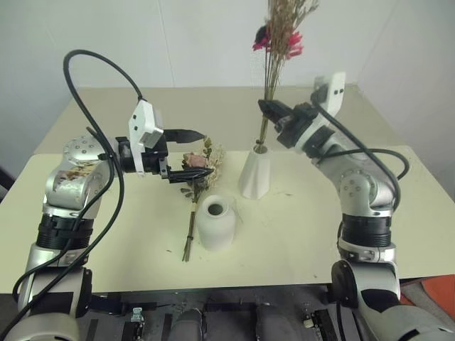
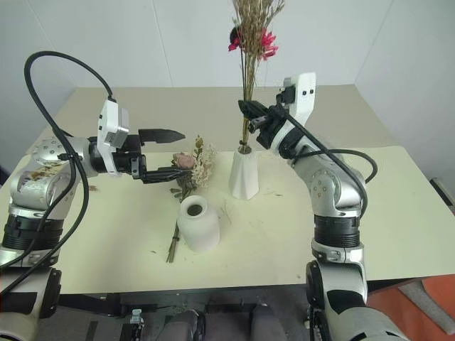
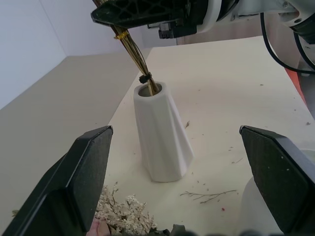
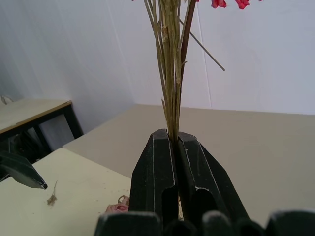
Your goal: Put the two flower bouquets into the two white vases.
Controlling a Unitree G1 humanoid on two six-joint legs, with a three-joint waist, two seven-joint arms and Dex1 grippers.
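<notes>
Right gripper (image 1: 266, 108) fingers clenched on twig bouquet (image 1: 279, 44) stems, upright for tall vase (image 1: 254, 172) mouth. Left gripper (image 1: 196, 152) fingers released, above rose bouquet (image 1: 199, 170) on tabletop (image 1: 128, 234).

Left gripper (image 3: 179, 182): two black fingers (image 3: 74, 182) spread wide, nothing between them. Framed in the gap, a tall white vase (image 3: 162, 132) stands upright on the cream table (image 3: 226, 83), well in from its edges. Thin tan stems (image 3: 135, 56), tied with a dark band just above the rim, enter the vase mouth at a slant. Right gripper (image 3: 142, 14) is clamped on the stems higher up. Cream fluffy sprigs (image 3: 125, 216) lie on the table beside the near finger. A pale rounded shape, possibly a second vase (image 3: 256, 206), sits partly behind the other finger. Loose twig bits dot the tabletop.
</notes>
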